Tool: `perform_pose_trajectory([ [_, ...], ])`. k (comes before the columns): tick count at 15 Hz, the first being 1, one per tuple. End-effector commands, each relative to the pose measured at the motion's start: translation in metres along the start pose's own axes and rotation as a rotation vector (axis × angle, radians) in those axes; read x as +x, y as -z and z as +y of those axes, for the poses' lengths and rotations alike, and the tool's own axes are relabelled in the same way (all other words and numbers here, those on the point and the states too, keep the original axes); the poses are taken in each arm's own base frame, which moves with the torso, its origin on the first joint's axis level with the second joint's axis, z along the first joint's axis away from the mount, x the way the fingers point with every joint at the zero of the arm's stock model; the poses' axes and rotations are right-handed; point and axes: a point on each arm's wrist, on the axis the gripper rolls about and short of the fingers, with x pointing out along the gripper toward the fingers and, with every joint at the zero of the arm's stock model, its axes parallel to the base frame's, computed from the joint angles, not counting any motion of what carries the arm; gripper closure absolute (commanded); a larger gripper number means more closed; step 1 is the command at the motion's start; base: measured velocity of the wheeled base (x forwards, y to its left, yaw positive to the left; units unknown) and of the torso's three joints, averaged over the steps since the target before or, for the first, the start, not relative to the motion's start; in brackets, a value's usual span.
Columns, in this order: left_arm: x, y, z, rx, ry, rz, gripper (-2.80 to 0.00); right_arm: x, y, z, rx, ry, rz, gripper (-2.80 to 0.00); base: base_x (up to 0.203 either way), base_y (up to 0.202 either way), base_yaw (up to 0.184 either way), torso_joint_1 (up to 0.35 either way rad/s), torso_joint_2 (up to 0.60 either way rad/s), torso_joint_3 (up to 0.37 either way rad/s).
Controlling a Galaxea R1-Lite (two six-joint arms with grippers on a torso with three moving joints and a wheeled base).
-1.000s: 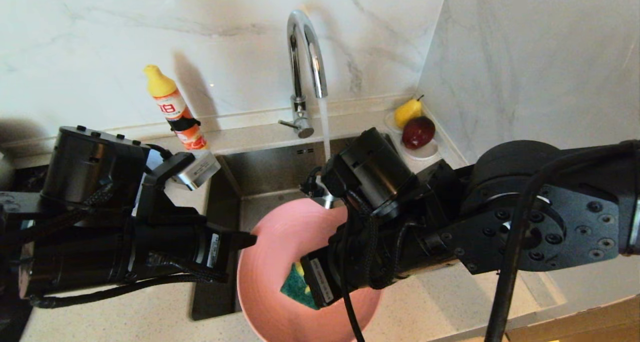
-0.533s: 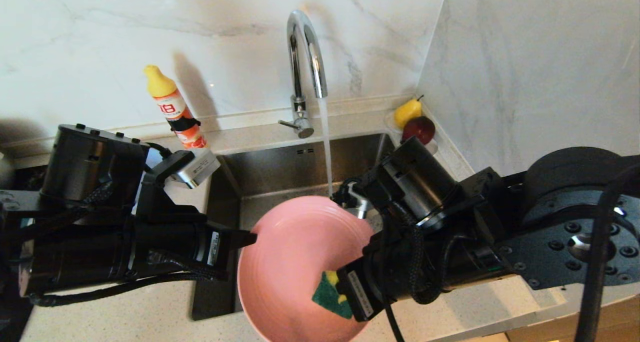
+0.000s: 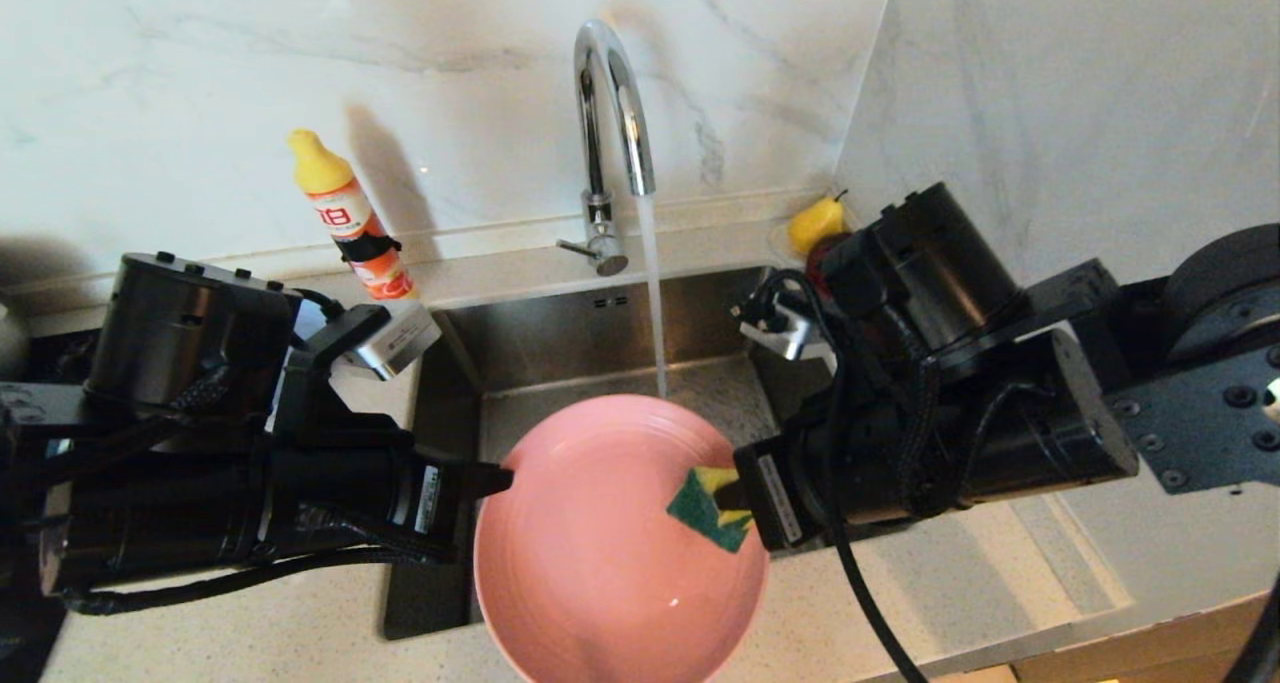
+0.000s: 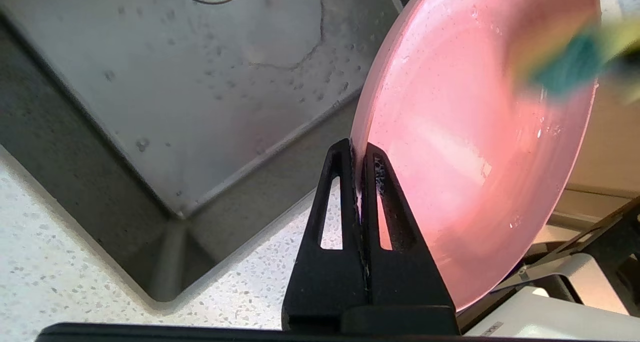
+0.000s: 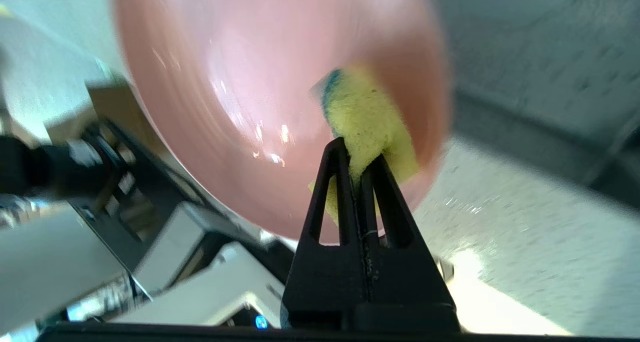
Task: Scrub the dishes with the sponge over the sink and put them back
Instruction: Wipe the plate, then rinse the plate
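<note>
A large salmon-pink plate (image 3: 600, 543) hangs tilted over the front edge of the steel sink (image 3: 560, 333). My left gripper (image 4: 358, 154) is shut on the plate's (image 4: 475, 116) left rim. My right gripper (image 5: 359, 162) is shut on the yellow sponge (image 5: 367, 119) with its green scouring side (image 3: 705, 511), pressed against the plate's right rim area. Water runs from the chrome tap (image 3: 610, 113) into the sink behind the plate. The other dishes are out of view.
An orange soap bottle with a yellow cap (image 3: 350, 218) stands on the ledge left of the tap. A yellow pear (image 3: 812, 225) sits in the back right corner, partly behind my right arm. Speckled counter (image 3: 960, 573) surrounds the sink; marble walls behind and right.
My right gripper has dragged the sponge from the plate's lower middle up and to the right, to its right rim. The left gripper and plate have stayed still.
</note>
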Motion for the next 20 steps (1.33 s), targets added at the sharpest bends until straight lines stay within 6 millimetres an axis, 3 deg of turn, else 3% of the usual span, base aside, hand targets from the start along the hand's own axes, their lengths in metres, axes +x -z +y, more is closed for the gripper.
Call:
perform_pose_trajectory([
  [1, 0.007, 0.001, 0.001, -0.028, -0.007, 0.02, 0.0, -0.031, -0.015, 0.002, 0.006, -0.02, -0.099, 0.0, 0.0, 0.0, 0.0, 0.0, 0.0, 0.0],
  [5, 0.029, -0.001, 0.007, -0.06, -0.028, 0.034, 0.0, -0.089, -0.029, 0.01, 0.002, -0.065, -0.236, 0.0, 0.0, 0.0, 0.0, 0.0, 0.0, 0.0],
  [11, 0.095, -0.018, 0.023, -0.171, -0.181, 0.057, 0.0, -0.141, -0.011, 0.009, 0.002, -0.091, -0.286, 0.0, 0.0, 0.0, 0.0, 0.0, 0.0, 0.0],
  [17, 0.167, -0.043, 0.036, -0.273, -0.335, 0.067, 0.0, -0.146, 0.009, 0.003, 0.034, -0.087, -0.248, 0.0, 0.0, 0.0, 0.0, 0.0, 0.0, 0.0],
  [20, 0.191, -0.051, 0.039, -0.289, -0.369, 0.058, 0.0, -0.144, 0.015, 0.001, 0.035, -0.081, -0.232, 0.0, 0.0, 0.0, 0.0, 0.0, 0.0, 0.0],
])
